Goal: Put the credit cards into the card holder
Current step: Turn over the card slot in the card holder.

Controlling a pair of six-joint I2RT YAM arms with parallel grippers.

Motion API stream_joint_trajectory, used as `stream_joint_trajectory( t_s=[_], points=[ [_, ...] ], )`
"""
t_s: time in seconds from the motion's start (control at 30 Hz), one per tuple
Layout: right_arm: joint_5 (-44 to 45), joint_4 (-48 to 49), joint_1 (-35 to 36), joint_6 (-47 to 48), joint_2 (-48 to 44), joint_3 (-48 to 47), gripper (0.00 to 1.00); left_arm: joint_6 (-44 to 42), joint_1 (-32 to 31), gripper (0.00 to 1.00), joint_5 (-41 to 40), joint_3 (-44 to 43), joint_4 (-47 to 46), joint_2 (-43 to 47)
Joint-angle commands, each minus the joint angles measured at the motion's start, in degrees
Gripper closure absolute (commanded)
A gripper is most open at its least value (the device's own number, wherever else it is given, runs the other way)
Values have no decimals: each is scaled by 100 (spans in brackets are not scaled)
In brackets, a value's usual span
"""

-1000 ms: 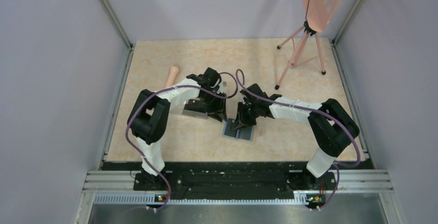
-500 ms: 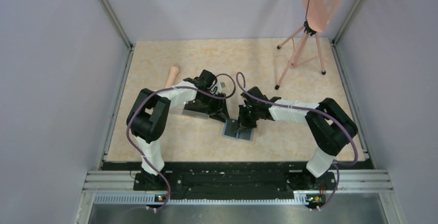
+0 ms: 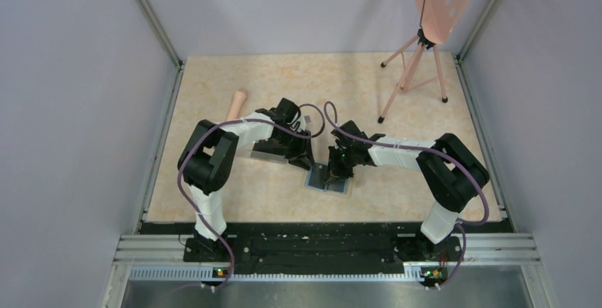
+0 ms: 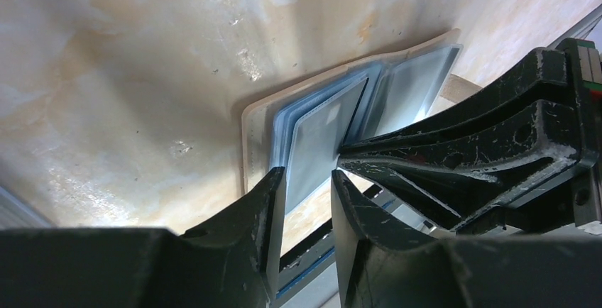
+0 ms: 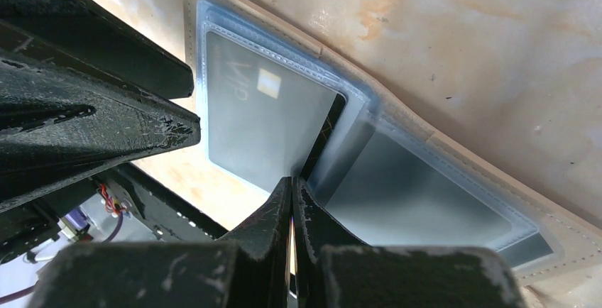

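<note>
The card holder (image 3: 339, 186) lies open on the table, tan rim round grey-blue frosted sleeves (image 5: 426, 194). One of the credit cards sits in the left sleeve; its light square (image 5: 268, 82) shows through, and a black edge (image 5: 329, 129) is bare at the fold. My right gripper (image 5: 292, 182) is shut with nothing between its fingers, tips at that bare edge; whether they touch it I cannot tell. My left gripper (image 4: 308, 184) is open just left of it, a finger (image 4: 273, 212) on each side of the sleeve's near edge (image 4: 312, 155). No other cards show.
A clear plastic box (image 3: 267, 150) lies under the left arm. A wooden handle (image 3: 237, 101) rests further back on the left. A pink tripod stand (image 3: 414, 59) occupies the back right corner. Black rails (image 3: 319, 240) run along the table's near edge.
My right gripper has shut and slid a little toward the holder's fold. The left gripper has stayed almost where it was, still open.
</note>
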State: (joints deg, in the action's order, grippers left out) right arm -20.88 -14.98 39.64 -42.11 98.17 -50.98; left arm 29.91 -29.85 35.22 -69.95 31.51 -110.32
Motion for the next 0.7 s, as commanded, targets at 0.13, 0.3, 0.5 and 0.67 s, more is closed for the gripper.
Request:
stream_joint_trajectory(
  t_s=[0.13, 0.3, 0.5, 0.67],
  points=[
    [73, -103, 79, 113, 204, 19, 100, -45, -143, 70, 16, -61, -16, -173],
    [59, -93, 80, 98, 208, 26, 100, -251, -314, 67, -216, -308, 357, -303],
    [36, -67, 85, 59, 177, 18, 100, -430, -521, 64, -1250, -604, 902, -247],
    [3, -40, 80, 28, 154, -8, 100, -499, -548, 62, -1730, -674, 1101, -142]
  ],
)
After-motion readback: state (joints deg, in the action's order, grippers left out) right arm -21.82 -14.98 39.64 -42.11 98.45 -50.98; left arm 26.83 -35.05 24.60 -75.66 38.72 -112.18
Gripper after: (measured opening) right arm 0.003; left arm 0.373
